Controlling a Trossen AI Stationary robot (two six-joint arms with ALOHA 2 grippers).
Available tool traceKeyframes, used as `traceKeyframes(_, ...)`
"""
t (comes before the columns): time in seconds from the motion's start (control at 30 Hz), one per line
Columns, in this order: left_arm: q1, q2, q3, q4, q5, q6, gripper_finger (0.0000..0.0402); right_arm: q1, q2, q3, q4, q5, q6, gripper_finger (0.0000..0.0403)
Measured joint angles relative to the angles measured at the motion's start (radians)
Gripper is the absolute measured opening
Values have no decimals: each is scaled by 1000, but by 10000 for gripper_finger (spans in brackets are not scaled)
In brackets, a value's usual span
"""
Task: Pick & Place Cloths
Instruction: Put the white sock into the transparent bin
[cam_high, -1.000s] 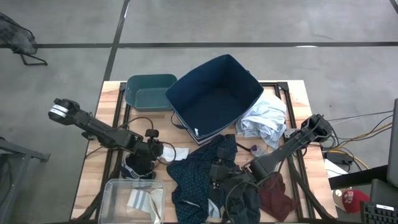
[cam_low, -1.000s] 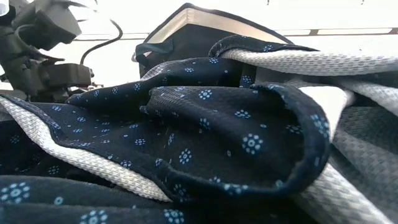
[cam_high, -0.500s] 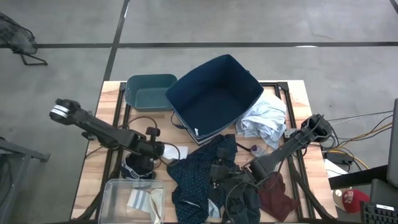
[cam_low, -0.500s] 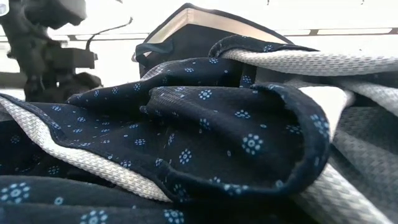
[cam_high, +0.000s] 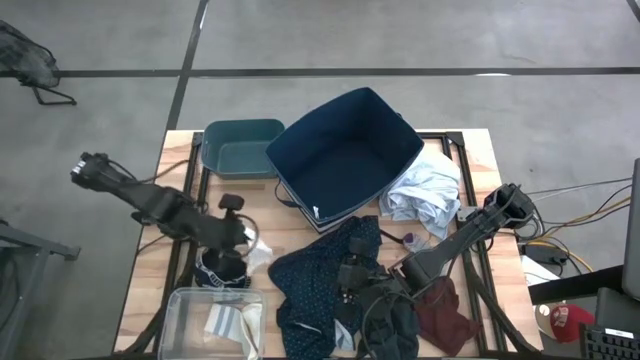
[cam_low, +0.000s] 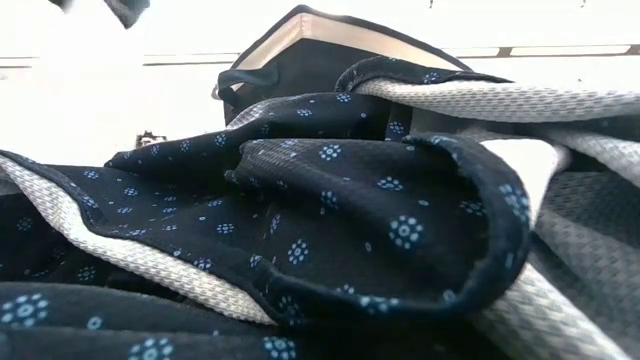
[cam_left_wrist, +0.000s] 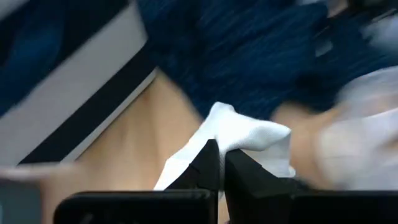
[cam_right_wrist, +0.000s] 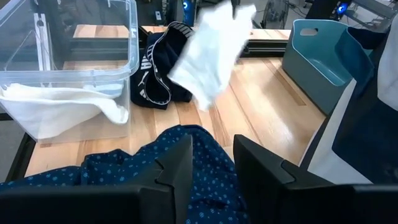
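My left gripper (cam_high: 240, 238) is raised over the table's left half and is shut on a small white sock (cam_high: 258, 256). The sock also shows in mid-air in the right wrist view (cam_right_wrist: 214, 50). My right gripper (cam_high: 350, 272) is open just above the navy white-dotted shirt (cam_high: 310, 290), which lies crumpled on the near middle of the table and fills the low view (cam_low: 330, 200). The pale blue-white shirt (cam_high: 425, 190) lies heaped by the navy fabric box (cam_high: 345, 160). A maroon piece (cam_high: 445, 320) and a black piece (cam_high: 390, 322) lie under the right arm. My left gripper pinches the white sock between its two shut fingers (cam_left_wrist: 211, 163) at the sock's upper end (cam_right_wrist: 239, 11). The sock is lifted clear of the table and hangs slack below the fingers, its lower end (cam_right_wrist: 193, 81) free in the air.
A black piece with white lettering (cam_high: 222, 268) lies under the left gripper. A clear plastic bin (cam_high: 185, 298) holding a pale cloth stands at the near left. A teal tub (cam_high: 240, 150) sits at the far left beside the navy box. Cables lie under the right arm.
My left gripper has risen and drawn back toward the table's left edge, leaving the low view upward. It has taken the white sock with it: the sock lay flat on the table and now hangs clear of it.
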Motion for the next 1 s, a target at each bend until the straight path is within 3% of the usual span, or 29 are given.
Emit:
traceKeyframes(0.13, -90, -36, 74, 0, 54, -7, 10, 0, 0, 0, 0, 0, -1, 93)
traceKeyframes(0.4, -270, -70, 222, 25, 64, -30, 10, 0, 0, 0, 0, 2, -5, 58)
traceKeyframes(0.57, -354, -63, 266, 45, 131, -131, 10, 0, 0, 0, 0, 2, -12, 43)
traceKeyframes(0.73, -400, -44, 252, 43, 209, -242, 11, 0, 0, 0, -1, 2, -12, 36)
traceKeyframes(1.0, -425, 8, 120, 50, 233, -412, 12, 0, 0, 0, -2, 2, -12, 38)
